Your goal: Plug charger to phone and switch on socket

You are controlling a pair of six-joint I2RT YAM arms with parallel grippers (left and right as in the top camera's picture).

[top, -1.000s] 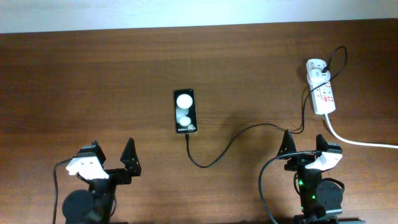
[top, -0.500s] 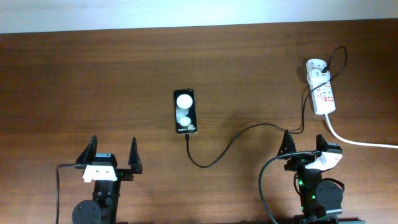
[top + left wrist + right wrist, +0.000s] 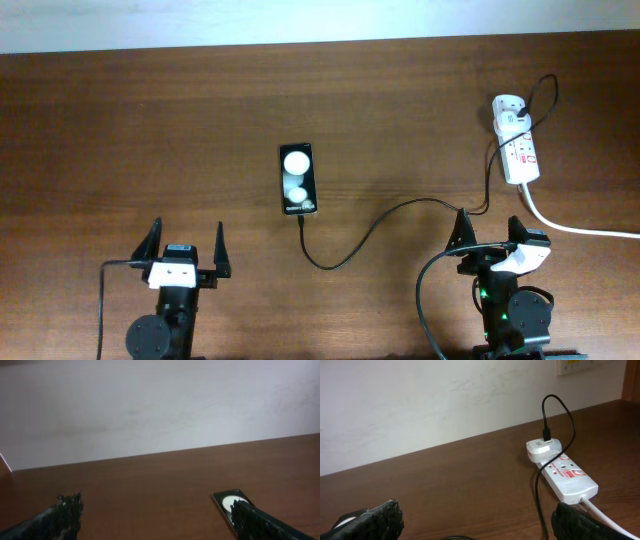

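Left gripper point(image 3: 188, 228) swung square-on, jaws wide, empty | right gripper point(image 3: 490, 220) parked wide, empty | charger point(image 3: 380, 214) tip plugged into phone point(image 3: 298, 178)'s near end | socket point(image 3: 520, 155) far right, adapter point(image 3: 508, 108) already in

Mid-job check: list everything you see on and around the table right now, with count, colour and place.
table: one, brown wood, fills the overhead view
wall: one, white, beyond the far edge
phone: one, black with two white circles, table centre
charger: one, thin black cable, from the phone's near end to the adapter
adapter: one, white, plugged into the socket's far end
socket: one, white with red marks, far right
thick cord: one, white, from the socket off the right edge
left gripper: one, black, near left, open, empty
right gripper: one, black, near right, open, empty
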